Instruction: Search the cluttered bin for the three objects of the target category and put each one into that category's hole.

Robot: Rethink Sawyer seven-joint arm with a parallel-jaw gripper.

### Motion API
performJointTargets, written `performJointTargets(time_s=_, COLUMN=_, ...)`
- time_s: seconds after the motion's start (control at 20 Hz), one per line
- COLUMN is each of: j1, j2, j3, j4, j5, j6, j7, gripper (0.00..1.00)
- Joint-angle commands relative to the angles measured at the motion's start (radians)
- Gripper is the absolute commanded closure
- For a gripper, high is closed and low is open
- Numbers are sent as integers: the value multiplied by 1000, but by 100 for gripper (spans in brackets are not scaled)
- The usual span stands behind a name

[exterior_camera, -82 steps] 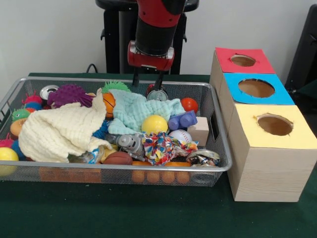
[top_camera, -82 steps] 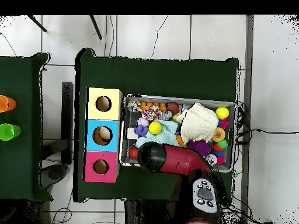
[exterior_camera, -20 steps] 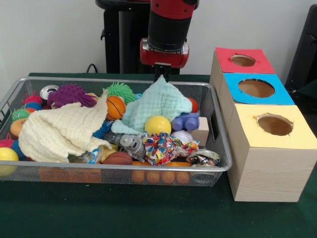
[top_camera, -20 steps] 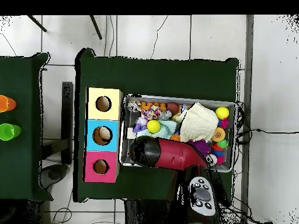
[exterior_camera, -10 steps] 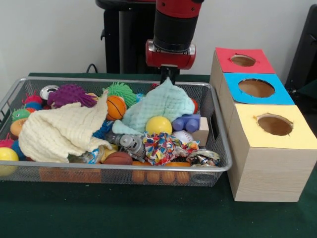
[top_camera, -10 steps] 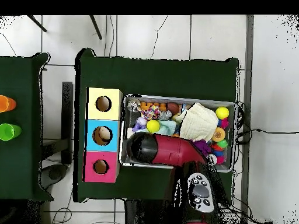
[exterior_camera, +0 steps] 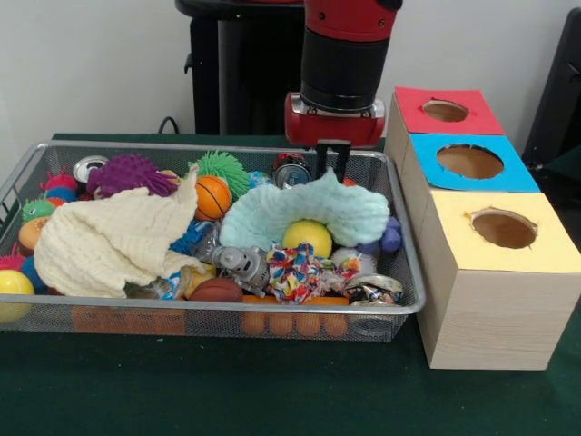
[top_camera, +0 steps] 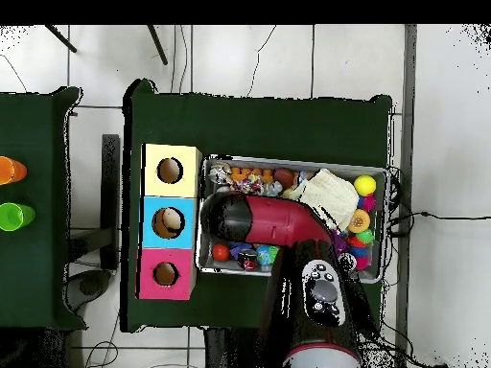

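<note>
Over the bin's (exterior_camera: 163,148) right end, the red and black arm (exterior_camera: 345,54) comes straight down, its gripper (exterior_camera: 332,162) hanging just above a mint green cloth (exterior_camera: 304,207); the fingers (exterior_camera: 322,160) stand narrowly apart, their tips at the cloth's top edge, and I cannot tell whether they pinch it. That cloth arches over a yellow ball (exterior_camera: 307,237). Under everything, a dark green table (exterior_camera: 227,391) carries the wire mesh bin at centre and, just beside its right end, three wooden boxes (exterior_camera: 495,300) in a row, each with one round hole: red top (exterior_camera: 445,110), blue top (exterior_camera: 469,162), yellow top (exterior_camera: 502,228). Overhead, pale tiled floor (top_camera: 441,115) surrounds the table. One cream cloth (exterior_camera: 109,241) drapes over the left clutter, beside one small basketball (exterior_camera: 211,195).
</note>
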Motion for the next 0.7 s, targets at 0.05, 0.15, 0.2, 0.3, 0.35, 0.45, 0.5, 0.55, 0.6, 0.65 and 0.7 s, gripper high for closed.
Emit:
performJointTargets(time_s=0.05, j1=-10, j2=64, j3=134, j4=-186, j5=-54, j6=72, j7=-56, gripper=100)
performJointTargets(time_s=0.15, j1=-10, j2=76, j3=142, j4=-210, j5=-57, j6=81, j7=-60, gripper=100)
performJointTargets(time_s=0.2, j1=-11, j2=82, j3=144, j4=-218, j5=-59, j6=82, j7=-60, gripper=100)
performJointTargets(time_s=0.3, j1=-13, j2=81, j3=146, j4=-208, j5=-63, j6=63, j7=-52, gripper=100)
performJointTargets(time_s=0.35, j1=-14, j2=80, j3=145, j4=-198, j5=-65, j6=48, j7=-44, gripper=100)
performJointTargets(time_s=0.45, j1=-8, j2=83, j3=137, j4=-190, j5=-68, j6=29, j7=-23, gripper=100)
performJointTargets(time_s=0.5, j1=-7, j2=81, j3=136, j4=-177, j5=-73, j6=7, j7=-15, gripper=100)
performJointTargets(time_s=0.55, j1=1, j2=86, j3=128, j4=-177, j5=-76, j6=-4, j7=-1, gripper=100)
performJointTargets(time_s=0.6, j1=4, j2=88, j3=121, j4=-165, j5=-83, j6=-27, j7=12, gripper=100)
performJointTargets(time_s=0.65, j1=8, j2=90, j3=114, j4=-153, j5=-89, j6=-49, j7=25, gripper=100)
performJointTargets(time_s=0.7, j1=13, j2=94, j3=103, j4=-141, j5=-94, j6=-64, j7=43, gripper=100)
